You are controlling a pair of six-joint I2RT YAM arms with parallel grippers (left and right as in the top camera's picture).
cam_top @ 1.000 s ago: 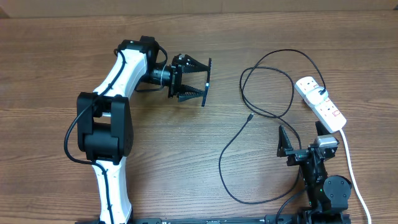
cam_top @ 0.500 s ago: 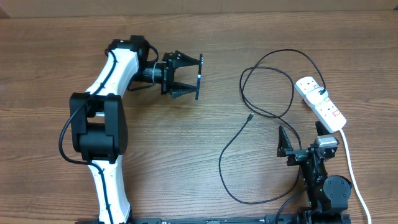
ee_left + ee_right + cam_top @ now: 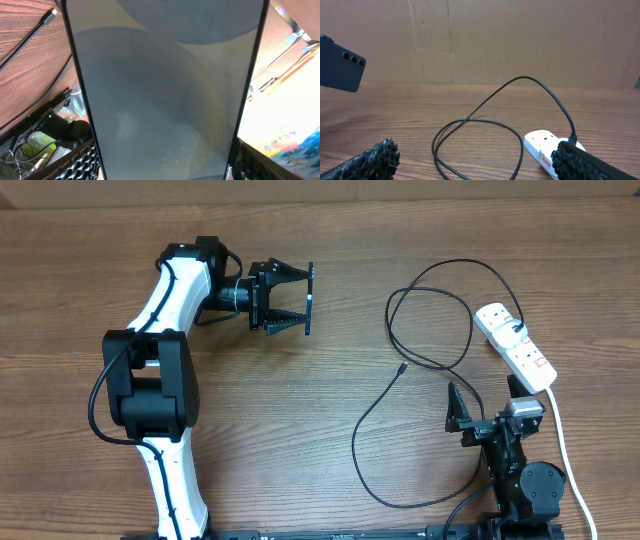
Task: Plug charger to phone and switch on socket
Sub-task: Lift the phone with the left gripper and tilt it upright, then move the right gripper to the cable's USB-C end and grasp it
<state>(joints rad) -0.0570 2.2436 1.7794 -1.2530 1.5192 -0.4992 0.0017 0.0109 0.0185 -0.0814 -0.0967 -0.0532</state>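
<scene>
Two risks stand out: the left end effector (image 3: pixel 300 299), clamped on the phone (image 3: pixel 165 100) and holding it edge-on above the wood-grain worktop (image 3: pixel 330 430), grips slick glass with ribbed black fingers, so the slim slab may slip or twist; the charger (image 3: pixel 356 445), a thin limp black cable, may skid when its small connector (image 3: pixel 401 367) is nudged. The right end effector (image 3: pixel 476 149) gapes empty near the glossy white socket (image 3: pixel 515 345)

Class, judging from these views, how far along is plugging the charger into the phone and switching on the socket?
Done: one end of the charger sits in the socket. In hand: the left gripper holds the phone above the table. Left: the connector lies loose on the table; the right gripper is open, near the socket.
</scene>
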